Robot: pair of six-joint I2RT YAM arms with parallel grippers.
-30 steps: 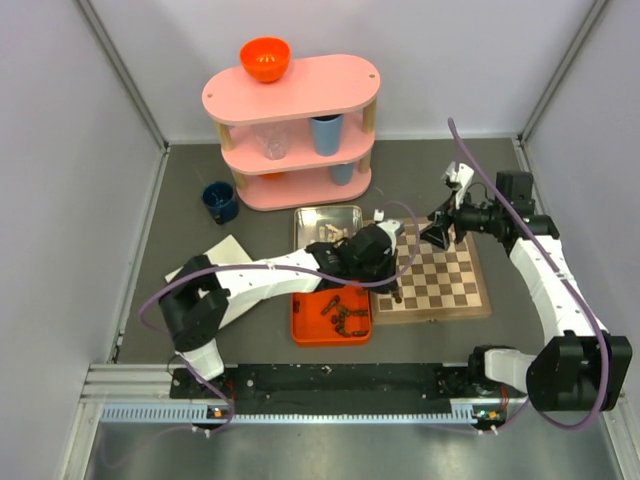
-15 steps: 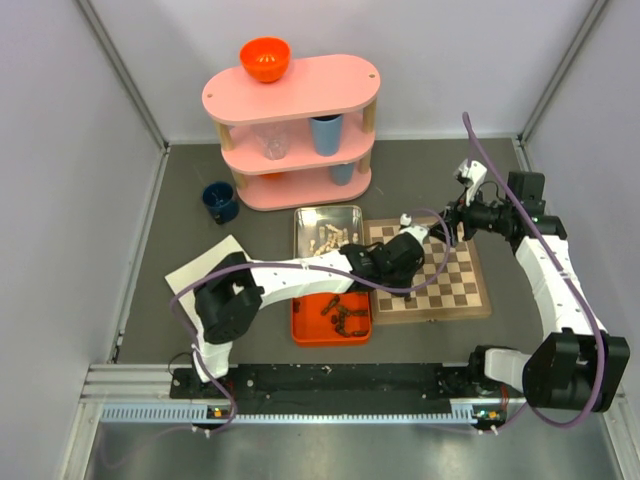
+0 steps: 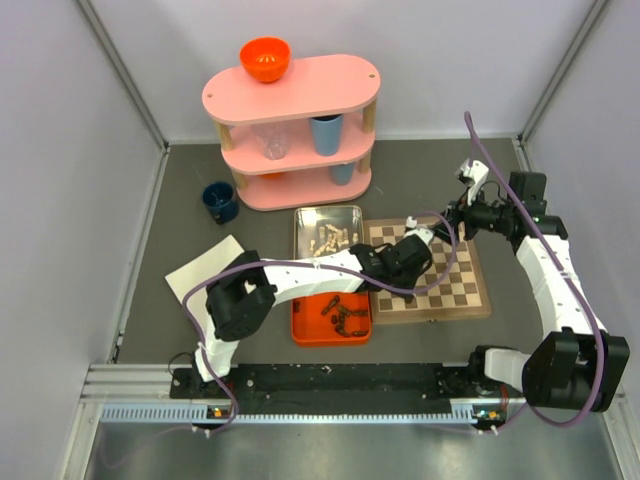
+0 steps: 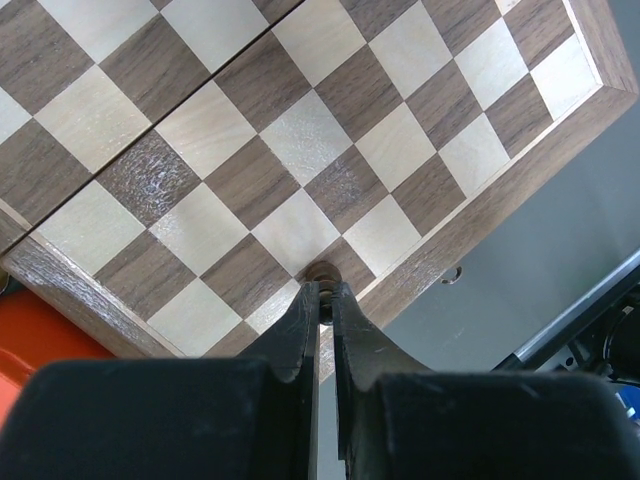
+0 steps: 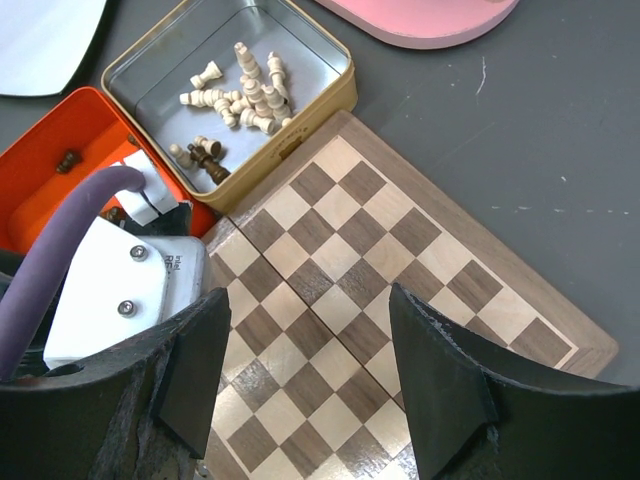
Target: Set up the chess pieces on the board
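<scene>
Top view with both wrist views. Within the last second the left gripper [image 4: 322, 290] has shifted only a little, staying over the board [image 3: 455, 275]. The right gripper [image 5: 308, 300] has backed off the squares toward the board's 1 o'clock corner. The left claw is clenched on a dark chess piece [image 4: 323, 271], whose round top shows between the fingertips. It hangs at a dark square in the row along the 6 o'clock border, toward the 7 o'clock corner; whether its base touches the wood cannot be told. The right claw is released and empty, with its fingers wide apart above the board. The shift suggests a placement is in hand, with the other arm cleared out of the way. No piece stands on any visible square, so the task appears barely begun. The silver tin [image 5: 300, 105], at 10 o'clock of the board, holds a heap of pale pieces and at least one dark one. The orange tray [image 3: 305, 335], at 8 o'clock, holds loose dark pieces.
</scene>
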